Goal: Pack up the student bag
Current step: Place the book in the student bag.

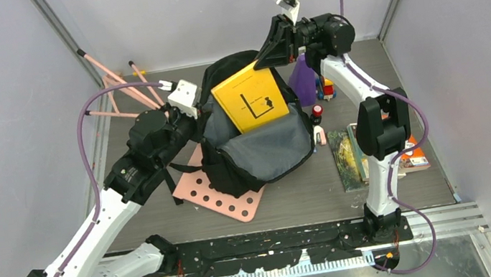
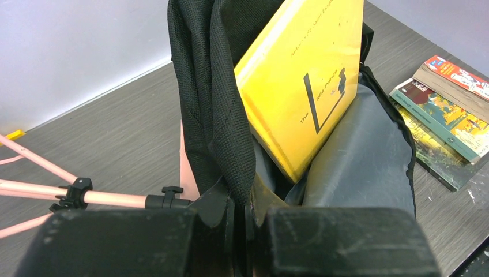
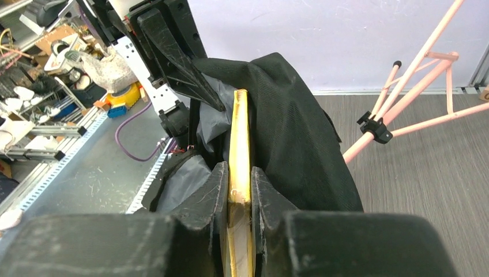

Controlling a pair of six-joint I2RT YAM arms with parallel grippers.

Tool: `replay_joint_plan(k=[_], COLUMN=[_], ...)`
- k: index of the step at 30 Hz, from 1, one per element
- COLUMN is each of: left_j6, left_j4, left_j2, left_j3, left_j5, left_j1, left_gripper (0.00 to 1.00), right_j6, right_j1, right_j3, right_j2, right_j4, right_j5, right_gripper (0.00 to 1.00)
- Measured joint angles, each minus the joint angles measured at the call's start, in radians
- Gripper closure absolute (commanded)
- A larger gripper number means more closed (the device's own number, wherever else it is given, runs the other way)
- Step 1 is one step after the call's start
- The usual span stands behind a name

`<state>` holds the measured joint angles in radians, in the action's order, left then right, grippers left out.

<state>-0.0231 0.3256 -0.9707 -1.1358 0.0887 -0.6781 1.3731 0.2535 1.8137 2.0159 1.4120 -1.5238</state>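
I have the right gripper [image 3: 239, 184] clamped on the yellow book [image 1: 250, 98], whose lower end is inside the backpack [image 1: 266, 153]. Left gripper [image 2: 242, 212] pinches the backpack's black rim. Backpack sits mid-table [image 1: 302, 199], toward the far edge, partly on a pink board [image 1: 226, 199].

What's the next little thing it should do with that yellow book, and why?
Probably the right gripper should ease the yellow book straight down, deeper into the student bag. It is shut on the book's top edge, and the book stands tilted with only its lower part inside the mouth. The left gripper pinches the bag's rim, holding it open.
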Motion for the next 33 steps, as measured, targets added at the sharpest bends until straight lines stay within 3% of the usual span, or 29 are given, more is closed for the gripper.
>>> replay_joint_plan(k=[14, 18, 20, 24, 33], left_j6=[0.001, 0.001, 0.001, 0.000, 0.000], left_j4=[0.018, 0.024, 0.028, 0.021, 0.016], left_j2=[0.002, 0.002, 0.002, 0.002, 0.002], left_j3=[-0.010, -0.010, -0.010, -0.011, -0.011], left_j5=[-0.034, -0.034, -0.033, -0.051, -0.064], left_j1=[0.032, 0.038, 0.040, 0.039, 0.038], left_gripper=[1.00, 1.00, 1.00, 1.00, 1.00], right_j6=[-0.024, -0.011, -0.004, 0.024, 0.087], right_j1=[0.101, 0.101, 0.100, 0.092, 0.067], right_j3=[0.138, 0.148, 0.148, 0.148, 0.150], right_j2=[0.032, 0.060, 0.069, 0.072, 0.072], right_j4=[0.000, 0.000, -0.001, -0.004, -0.001], right_j5=[-0.043, -0.042, -0.042, -0.028, -0.018], right_gripper=[0.99, 0.79, 0.50, 0.15, 0.09])
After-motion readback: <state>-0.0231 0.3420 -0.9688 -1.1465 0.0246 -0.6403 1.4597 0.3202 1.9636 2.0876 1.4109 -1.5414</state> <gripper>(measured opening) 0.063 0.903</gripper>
